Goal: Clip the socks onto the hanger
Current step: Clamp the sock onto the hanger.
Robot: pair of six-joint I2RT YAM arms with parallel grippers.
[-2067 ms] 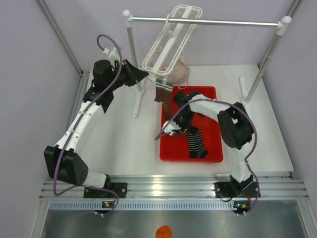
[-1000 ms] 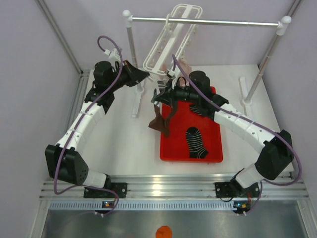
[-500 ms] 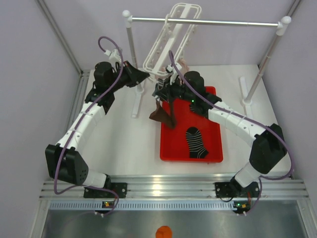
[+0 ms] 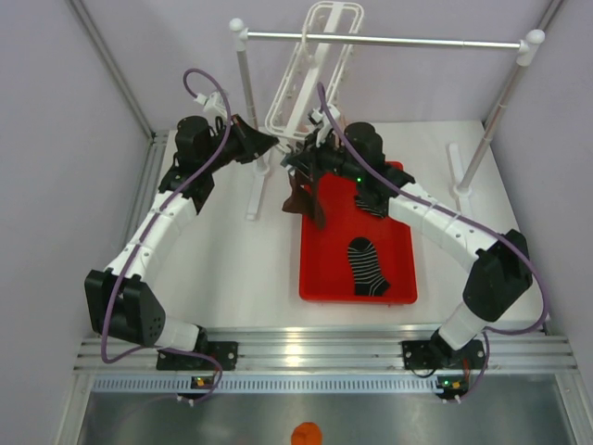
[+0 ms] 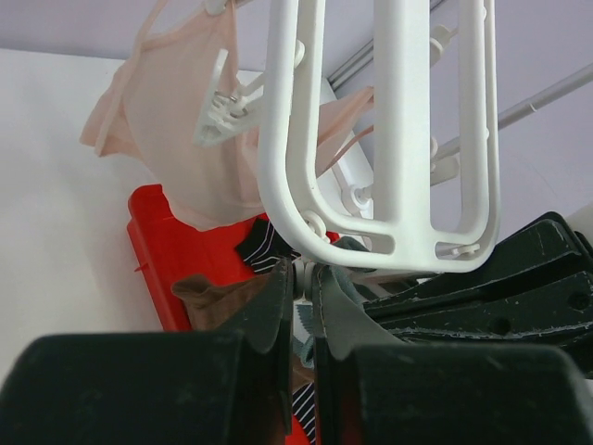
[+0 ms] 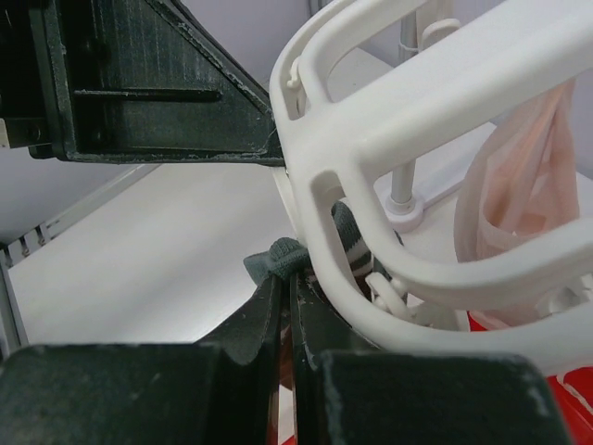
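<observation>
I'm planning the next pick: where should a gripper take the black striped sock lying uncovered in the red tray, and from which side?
Pinch the black striped sock at its far end, coming straight down: it lies flat on the red tray floor, its near end close to the front wall, so a side approach would likely meet the rim.

White lattice hanger (image 4: 310,79) hangs tilted from the bar (image 4: 426,41). A brown sock (image 4: 301,199) dangles just below its lower end. A black striped sock (image 4: 368,264) lies flat in the tray's (image 4: 324,264) front half.
</observation>
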